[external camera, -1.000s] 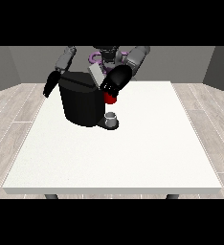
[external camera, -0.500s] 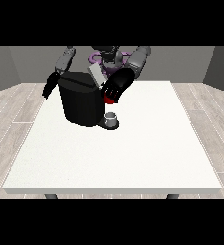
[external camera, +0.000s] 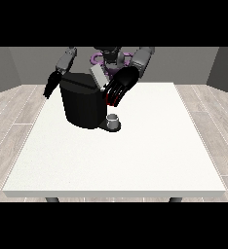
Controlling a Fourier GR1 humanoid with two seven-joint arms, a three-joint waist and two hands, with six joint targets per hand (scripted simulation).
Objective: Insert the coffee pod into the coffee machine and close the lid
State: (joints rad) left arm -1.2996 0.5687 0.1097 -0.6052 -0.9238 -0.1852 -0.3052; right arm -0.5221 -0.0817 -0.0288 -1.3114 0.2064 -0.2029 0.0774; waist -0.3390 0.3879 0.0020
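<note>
The black coffee machine (external camera: 83, 104) stands at the table's back left, with its grey lid (external camera: 97, 76) tilted up above its top. The hand at the view's right (external camera: 121, 86) hovers at the machine's upper front corner, open, with its fingers pointing down and to the left. A red thing at the machine (external camera: 114, 100) shows just under those fingers. A small grey cup-like thing (external camera: 114, 119) sits on the machine's base at the front. The hand at the view's left (external camera: 51, 85) hangs beside the machine's far side, apart from it.
The white table (external camera: 135, 155) stretches wide in front of and to the right of the machine. Its edges run along the front and both sides. The robot's torso (external camera: 111, 56) is behind the machine.
The hand at the view's right has shifted a little to the right and up at the machine's front corner, and now covers more of the red thing. The other hand has barely moved.
</note>
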